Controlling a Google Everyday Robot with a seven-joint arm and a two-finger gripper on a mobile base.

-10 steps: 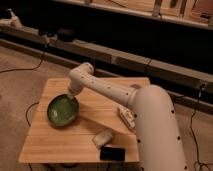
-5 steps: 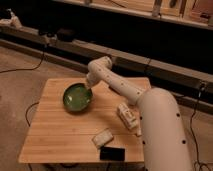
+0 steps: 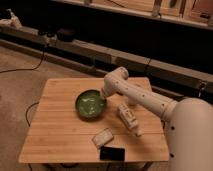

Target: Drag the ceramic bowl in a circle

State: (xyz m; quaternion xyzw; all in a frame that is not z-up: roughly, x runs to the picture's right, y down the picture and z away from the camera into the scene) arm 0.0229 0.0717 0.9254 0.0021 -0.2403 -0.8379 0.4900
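Since half a second ago the ceramic bowl (image 3: 90, 105) has slid to the right and a little toward the table's front edge, and the gripper (image 3: 103, 94) has gone with it; a second ago the bowl sat well over on the left half of the table. Now the green bowl rests upright near the middle of the wooden table (image 3: 54, 125), slightly behind centre, with a pale sheen on its inside. The gripper is down at the bowl's right rim, at the end of the white arm (image 3: 145, 98), which reaches in from the robot's rounded white body (image 3: 192, 135) at the lower right and bends at an elbow above the table's back edge. Whether the gripper is clamped on the rim or merely pressed against it cannot be told, since the wrist covers that spot. Just right of the bowl lies a long pale packet (image 3: 128, 119), angled toward the front right corner and apart from the bowl. Nearer the front lies a small tan block (image 3: 103, 137), and a flat black object (image 3: 112, 153) sits at the front edge just beside it. A dark cable (image 3: 25, 68) trails over the floor to the left of the table.
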